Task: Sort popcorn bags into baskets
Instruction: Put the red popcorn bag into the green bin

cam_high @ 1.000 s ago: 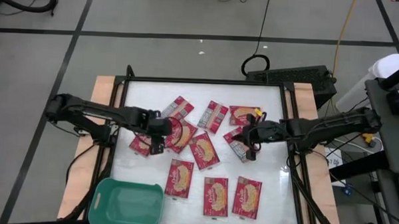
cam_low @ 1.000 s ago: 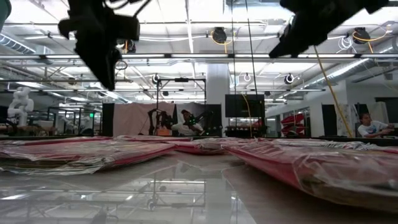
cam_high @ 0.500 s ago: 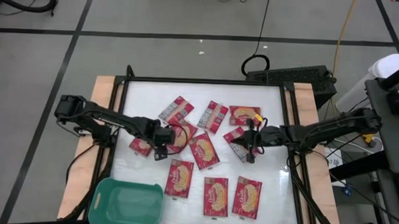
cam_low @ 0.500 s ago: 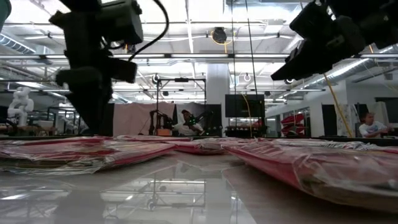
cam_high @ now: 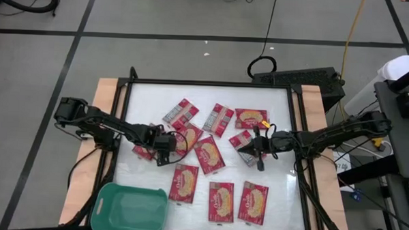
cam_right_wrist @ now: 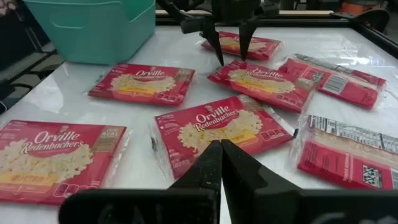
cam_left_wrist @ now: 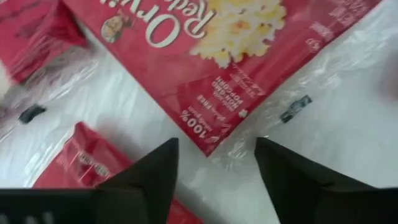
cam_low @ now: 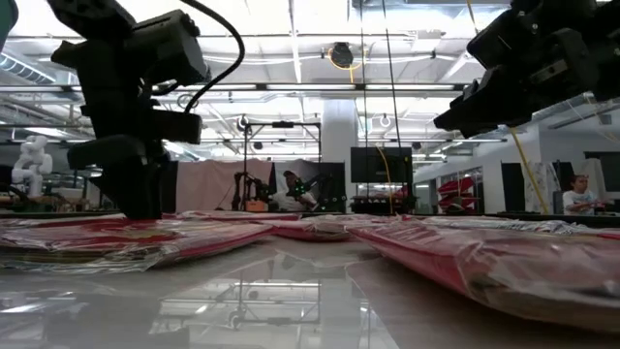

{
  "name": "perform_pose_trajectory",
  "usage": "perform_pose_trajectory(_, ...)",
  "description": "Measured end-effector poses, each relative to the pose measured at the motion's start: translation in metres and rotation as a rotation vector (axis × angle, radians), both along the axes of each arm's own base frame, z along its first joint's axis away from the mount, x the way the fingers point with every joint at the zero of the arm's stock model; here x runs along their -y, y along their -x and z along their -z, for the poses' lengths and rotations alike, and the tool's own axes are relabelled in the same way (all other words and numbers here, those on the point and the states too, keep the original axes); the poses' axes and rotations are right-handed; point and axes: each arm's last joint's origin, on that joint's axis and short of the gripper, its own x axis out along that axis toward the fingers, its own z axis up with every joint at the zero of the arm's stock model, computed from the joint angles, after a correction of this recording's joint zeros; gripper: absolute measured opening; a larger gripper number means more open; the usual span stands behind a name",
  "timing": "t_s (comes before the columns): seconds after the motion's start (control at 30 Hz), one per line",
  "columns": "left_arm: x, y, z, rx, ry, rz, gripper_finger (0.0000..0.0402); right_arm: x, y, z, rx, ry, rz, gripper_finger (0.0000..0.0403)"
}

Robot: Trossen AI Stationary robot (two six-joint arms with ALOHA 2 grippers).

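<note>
Several red popcorn bags [cam_high: 208,155] lie flat on the white table, some with the white back panel up. My left gripper [cam_high: 166,149] is low over the left group. It points down and is open, with its fingers on either side of a corner [cam_left_wrist: 211,144] of one bag [cam_left_wrist: 205,56]. The right wrist view shows it [cam_right_wrist: 230,61] at that bag's far end [cam_right_wrist: 261,78]. My right gripper [cam_right_wrist: 221,149] is shut and holds nothing. It hangs nearly level above the bags on the right [cam_high: 248,148]. The teal basket [cam_high: 129,209] stands at the near left corner. My left gripper stands open astride the bag's corner [cam_left_wrist: 211,144], coming from above with its fingers pointing steeply down. The bag lies flat on the table. Whether the fingertips [cam_left_wrist: 169,149] touch the bag or its clear wrap, I cannot tell.
A black frame [cam_high: 212,84] runs around the table, with wooden boards along both sides. Other bags lie along the near edge [cam_high: 220,201] and toward the far side [cam_high: 218,119]. Bare white table shows at the far left [cam_high: 147,99]. A person sits in the room behind [cam_low: 579,199].
Both grippers have come down toward the table. My left gripper has sunk from well above the bags to just over the left group, still pointing down. My right gripper has sunk less and tipped closer to level, staying shut. No bag has moved.
</note>
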Motion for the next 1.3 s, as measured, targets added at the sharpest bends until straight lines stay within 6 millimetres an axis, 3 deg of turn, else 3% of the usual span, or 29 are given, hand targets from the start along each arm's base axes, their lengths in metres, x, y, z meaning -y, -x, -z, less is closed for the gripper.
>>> perform_pose_trajectory(0.4, -0.002, -0.003, 0.006, 0.082, -0.093, 0.170, 0.0010, -0.001, -0.008, -0.008, 0.115, -0.097, 0.027, 0.0002)
perform_pose_trajectory(0.57, -0.002, -0.002, -0.002, 0.044, -0.293, 0.264, 0.0004, -0.001, -0.017, -0.001, 0.112, -0.135, 0.079, 0.0002)
perform_pose_trajectory(0.67, 0.000, -0.010, -0.018, 0.100, -0.384, 0.308, 0.0003, -0.001, -0.028, 0.000, 0.095, -0.137, 0.151, 0.0002)
perform_pose_trajectory(0.93, -0.001, -0.011, -0.035, 0.117, -0.505, 0.401, 0.0002, 0.015, -0.077, -0.002, -0.007, -0.137, 0.295, 0.0007)
perform_pose_trajectory(1.13, -0.001, -0.013, -0.037, 0.111, -0.575, 0.454, 0.0001, 0.048, -0.116, -0.009, -0.150, -0.175, 0.285, 0.0057)
perform_pose_trajectory(1.3, 0.000, -0.015, -0.038, 0.091, -0.623, 0.546, 0.0001, 0.077, -0.122, -0.017, -0.173, -0.180, 0.236, 0.0125)
